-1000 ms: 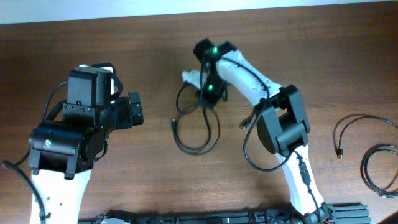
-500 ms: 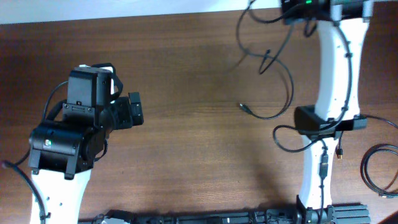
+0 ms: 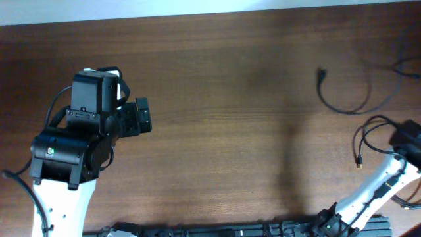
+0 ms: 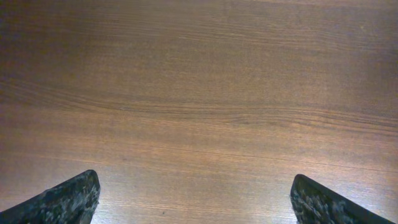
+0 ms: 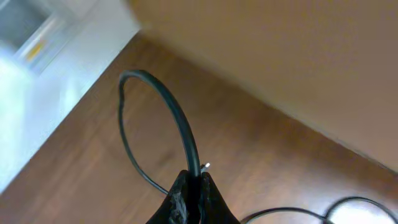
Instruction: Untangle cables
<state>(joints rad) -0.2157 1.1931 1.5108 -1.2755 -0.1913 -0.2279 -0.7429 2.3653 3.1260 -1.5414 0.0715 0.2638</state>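
Note:
My right gripper [image 5: 198,186] is shut on a thin black cable [image 5: 177,115], which arcs up out of the fingers and loops back down, seen against a blurred background. In the overhead view this cable [image 3: 348,108] hangs over the far right of the table with a plug [image 3: 321,74] at its free end. A second black cable [image 3: 366,129] with a small plug [image 3: 359,160] lies at the right edge. My left gripper [image 4: 196,205] is open and empty over bare wood; it also shows in the overhead view [image 3: 141,118].
The right arm [image 3: 385,181] reaches from the front edge to the right edge of the overhead view, and its gripper is out of that frame. The left arm's body [image 3: 69,148] fills the left side. The wooden table [image 3: 230,131] ends at a white strip along the back.
The right arm has swung from the table's middle to the back and then to the far right, carrying the cable with it. The left arm has not moved.

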